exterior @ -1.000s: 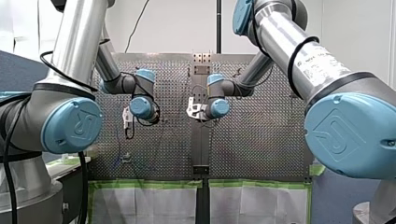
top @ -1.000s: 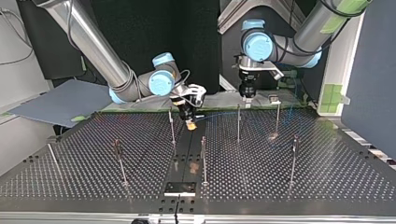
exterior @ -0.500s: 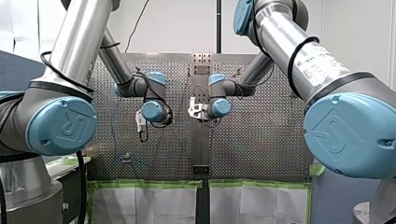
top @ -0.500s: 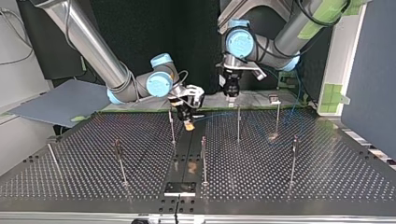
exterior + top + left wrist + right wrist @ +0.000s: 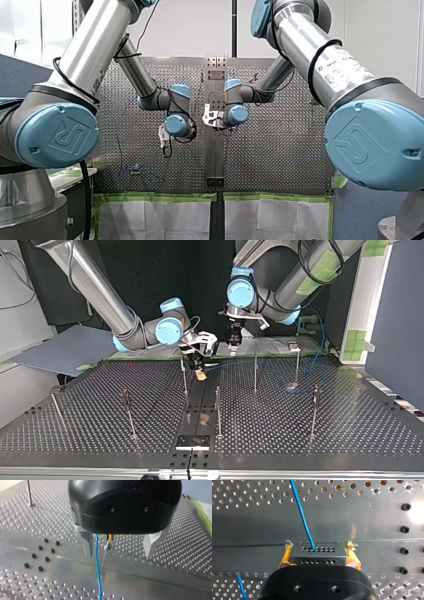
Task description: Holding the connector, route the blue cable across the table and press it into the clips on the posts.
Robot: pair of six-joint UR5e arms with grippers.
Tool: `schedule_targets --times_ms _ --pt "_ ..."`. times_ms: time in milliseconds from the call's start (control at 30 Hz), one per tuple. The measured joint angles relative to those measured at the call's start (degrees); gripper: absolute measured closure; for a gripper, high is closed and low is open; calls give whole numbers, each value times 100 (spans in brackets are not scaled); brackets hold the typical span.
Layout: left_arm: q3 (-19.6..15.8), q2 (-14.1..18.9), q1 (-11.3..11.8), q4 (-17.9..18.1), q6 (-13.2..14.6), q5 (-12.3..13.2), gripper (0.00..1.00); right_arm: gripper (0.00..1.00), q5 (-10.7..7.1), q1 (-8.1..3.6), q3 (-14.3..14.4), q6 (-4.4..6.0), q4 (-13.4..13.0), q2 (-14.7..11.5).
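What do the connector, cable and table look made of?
Connector: matte grey block with two rows of holes, metal or plastic, can't tell.
Cable: smooth blue sheath with slight sheen, probably plastic.
Table: bare perforated metal, likely aluminium, dull reflections.

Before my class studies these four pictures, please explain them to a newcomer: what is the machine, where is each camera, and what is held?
These are two robot arms over a perforated metal table. One picture looks from behind the arms, one faces them across the table, and two come from cameras on the wrists. Thin upright posts stand on the table. My right gripper, with yellow pads, is shut on a grey connector, from which a blue cable runs. My left gripper is open, the cable passing between its fingers.
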Motion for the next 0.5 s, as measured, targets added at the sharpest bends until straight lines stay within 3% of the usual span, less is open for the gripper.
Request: schedule_targets --times_ms 300,500 --pt "183 -44 303 -25 -83 16 0 100 -8 -7 1 0 9 -1" --pt "325 -66 336 -73 -96 158 0 100 -9 -15 0 0 9 -1"
